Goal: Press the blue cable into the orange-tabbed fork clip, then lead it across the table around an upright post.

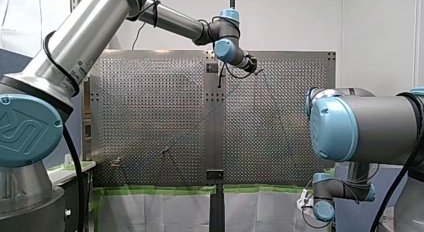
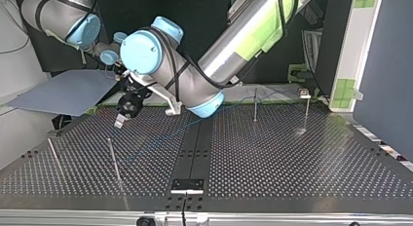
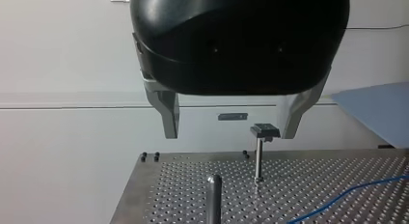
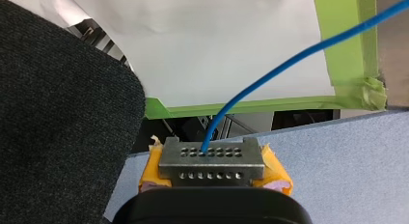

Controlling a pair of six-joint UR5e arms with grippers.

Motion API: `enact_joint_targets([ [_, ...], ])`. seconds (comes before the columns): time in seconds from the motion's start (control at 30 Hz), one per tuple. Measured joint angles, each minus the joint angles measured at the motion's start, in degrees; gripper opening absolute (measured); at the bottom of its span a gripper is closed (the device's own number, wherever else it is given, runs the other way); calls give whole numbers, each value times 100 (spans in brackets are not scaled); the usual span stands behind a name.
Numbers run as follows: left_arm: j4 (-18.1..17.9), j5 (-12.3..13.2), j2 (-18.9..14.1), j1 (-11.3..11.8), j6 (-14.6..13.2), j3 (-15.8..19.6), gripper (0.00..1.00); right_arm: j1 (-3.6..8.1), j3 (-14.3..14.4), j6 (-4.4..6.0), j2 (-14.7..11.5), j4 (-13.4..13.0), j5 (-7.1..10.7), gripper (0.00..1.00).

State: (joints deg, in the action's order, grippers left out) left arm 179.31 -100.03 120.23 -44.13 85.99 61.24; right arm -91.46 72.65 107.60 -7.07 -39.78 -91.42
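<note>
The blue cable [image 4: 215, 122] rises out of my right gripper [image 4: 211, 154], whose yellow-padded jaws are closed on it, and runs on across the perforated table [image 3: 299, 185]. My left gripper [image 3: 231, 132] hangs above that table, jaws wide apart, an upright post [image 3: 213, 195] below and a flat-headed post [image 3: 259, 159] ahead

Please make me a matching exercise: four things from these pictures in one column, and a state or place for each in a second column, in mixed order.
1. left gripper
2. right gripper
3. blue cable
4. green tape

A. borders the white sheet
B. shut, with yellow pads
C. open, nothing between its fingers
D. comes out from between shut fingers

Pairs: 1-C, 2-B, 3-D, 4-A
</note>
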Motion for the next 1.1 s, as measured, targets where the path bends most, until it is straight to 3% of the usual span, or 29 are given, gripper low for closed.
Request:
enact_joint_targets([
  [0.17, 12, -133, -7, -3, -80, 0, 100, 2, 0, -1, -1, 3, 0, 0],
  [0.63, -16, -891, -45, -19, 2, 0, 100, -8, 1, -1, 1, 4, 30, 0],
  [1.1, -76, -983, -136, -19, 74, 0, 100, -15, 0, 0, 4, 12, 35, 0],
])
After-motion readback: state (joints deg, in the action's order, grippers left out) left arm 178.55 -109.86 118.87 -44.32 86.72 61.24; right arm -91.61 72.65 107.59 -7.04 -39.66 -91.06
